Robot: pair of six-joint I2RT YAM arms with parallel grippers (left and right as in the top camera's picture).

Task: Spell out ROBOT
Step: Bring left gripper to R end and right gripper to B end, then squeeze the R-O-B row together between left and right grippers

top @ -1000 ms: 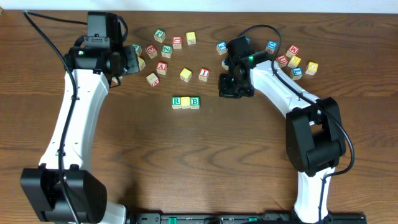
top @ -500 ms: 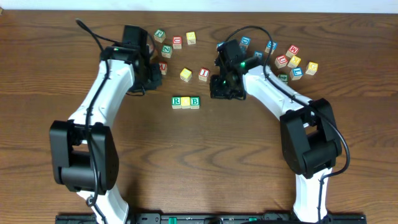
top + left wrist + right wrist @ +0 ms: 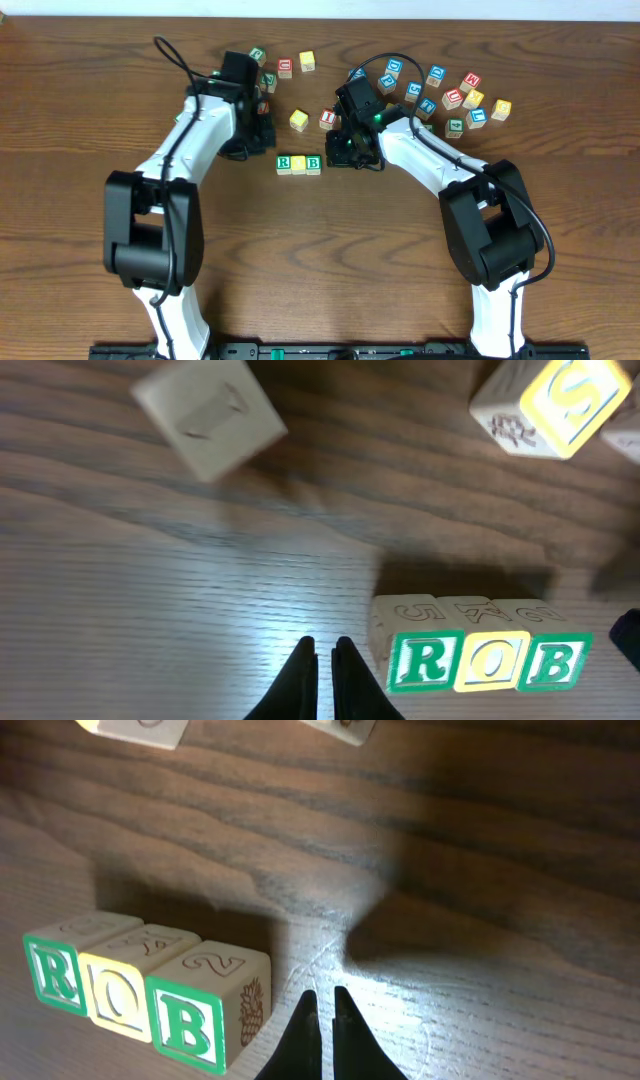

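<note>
Three cubes stand in a row on the table: green R (image 3: 283,163), yellow-faced O (image 3: 298,164) and green B (image 3: 313,163). My left gripper (image 3: 323,648) is shut and empty, low over the wood just left of the R (image 3: 425,662). My right gripper (image 3: 324,997) is also shut and empty, close to the right side of the B (image 3: 190,1020). Another yellow-faced cube (image 3: 298,120) lies behind the row. Blue-lettered cubes (image 3: 413,90) sit in the scatter at the back right; I cannot read a T among them.
Loose cubes lie behind the row: a red-lettered one (image 3: 327,118), a yellow one (image 3: 307,61) and several around my left arm (image 3: 215,110). More are scattered at the back right (image 3: 472,97). A pale cube (image 3: 208,415) lies beyond the left fingertips.
The left arm has swung right and down to the row's left end. The right arm has shifted left to the row's right end. Both grippers stayed shut.
</note>
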